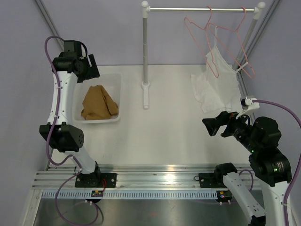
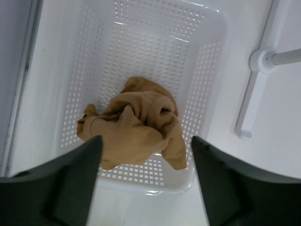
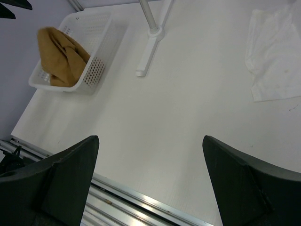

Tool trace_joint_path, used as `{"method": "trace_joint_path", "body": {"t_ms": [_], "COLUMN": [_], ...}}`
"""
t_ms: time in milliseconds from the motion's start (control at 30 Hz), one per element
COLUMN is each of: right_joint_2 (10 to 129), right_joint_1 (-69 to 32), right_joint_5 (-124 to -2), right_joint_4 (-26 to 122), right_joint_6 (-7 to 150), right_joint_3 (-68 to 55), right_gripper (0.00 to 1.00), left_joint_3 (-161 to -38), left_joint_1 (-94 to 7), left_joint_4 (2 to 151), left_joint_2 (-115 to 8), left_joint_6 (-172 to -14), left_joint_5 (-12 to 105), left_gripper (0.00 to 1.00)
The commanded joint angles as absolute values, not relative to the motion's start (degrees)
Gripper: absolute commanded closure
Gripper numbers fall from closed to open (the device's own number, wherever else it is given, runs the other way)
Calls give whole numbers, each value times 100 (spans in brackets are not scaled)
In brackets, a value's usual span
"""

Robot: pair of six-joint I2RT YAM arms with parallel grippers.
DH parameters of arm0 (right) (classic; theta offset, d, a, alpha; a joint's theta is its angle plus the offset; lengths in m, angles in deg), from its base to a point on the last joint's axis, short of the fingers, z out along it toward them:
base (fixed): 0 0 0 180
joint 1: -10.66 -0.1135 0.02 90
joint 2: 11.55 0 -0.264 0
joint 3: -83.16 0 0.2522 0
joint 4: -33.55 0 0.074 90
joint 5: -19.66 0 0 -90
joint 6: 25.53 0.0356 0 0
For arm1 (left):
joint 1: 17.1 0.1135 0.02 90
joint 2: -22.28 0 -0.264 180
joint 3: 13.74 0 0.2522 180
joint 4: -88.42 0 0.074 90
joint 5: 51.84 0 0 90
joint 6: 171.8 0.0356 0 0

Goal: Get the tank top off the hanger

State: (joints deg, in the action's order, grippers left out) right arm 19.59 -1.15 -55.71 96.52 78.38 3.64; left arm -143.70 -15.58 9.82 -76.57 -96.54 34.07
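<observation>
Crumpled soft tan top fills the perforated basket at ten o'clock; left gripper, right gripper spread apart.

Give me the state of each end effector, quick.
Left end effector: open, holding nothing, above the tank top in the basket.
Right end effector: open, holding nothing.

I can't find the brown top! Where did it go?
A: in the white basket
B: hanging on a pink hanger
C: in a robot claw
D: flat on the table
A: the tank top lies bunched up inside the white basket.
</observation>
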Motion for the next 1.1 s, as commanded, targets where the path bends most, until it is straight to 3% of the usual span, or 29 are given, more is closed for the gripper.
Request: {"method": "trace_joint_path", "body": {"t_ms": [0, 33, 167, 333, 433, 633, 867, 1067], "right_joint_2": [1922, 1922, 2114, 2677, 2976, 2880, 1835, 1693], "right_joint_1": [-102, -102, -111, -172, -400, -1060, -1069, -1069], "right_joint_5": [-5540, -5566, -6039, -7488, -8041, -9037, -8862, -9134], "right_joint_4": [9521, 9547, 9775, 10258, 10547, 10760, 10338, 10593], "right_joint_6": [7827, 7826, 7800, 7712, 7616, 7378, 7290, 7317], "right_joint_3": [243, 182, -82, -758, -1197, -1568, -444, -258], "right_gripper": [0, 0, 1, 0, 0, 0, 0, 0], "left_joint_3": [-14395, -14395, -13713, -10993, -10040, -9202, -8437, -8401], "left_joint_1": [-1543, -1543, -1963, -3622, -3854, -3854, -3846, -3854], "left_joint_4": [1296, 1244, 1278, 2113, 1947, 1358, 2069, 2131], "left_joint_2": [-7231, -7125, -5976, -3176, -2093, -1008, 416, 374], "left_joint_6": [-9718, -9727, -9710, -10042, -10386, -10124, -9639, -9613], "left_joint_5": [3307, 3307, 3298, 2244, 1726, 662, 1425, 1364], "left_gripper": [10, 1, 1, 1, 1, 1, 1, 1]}}
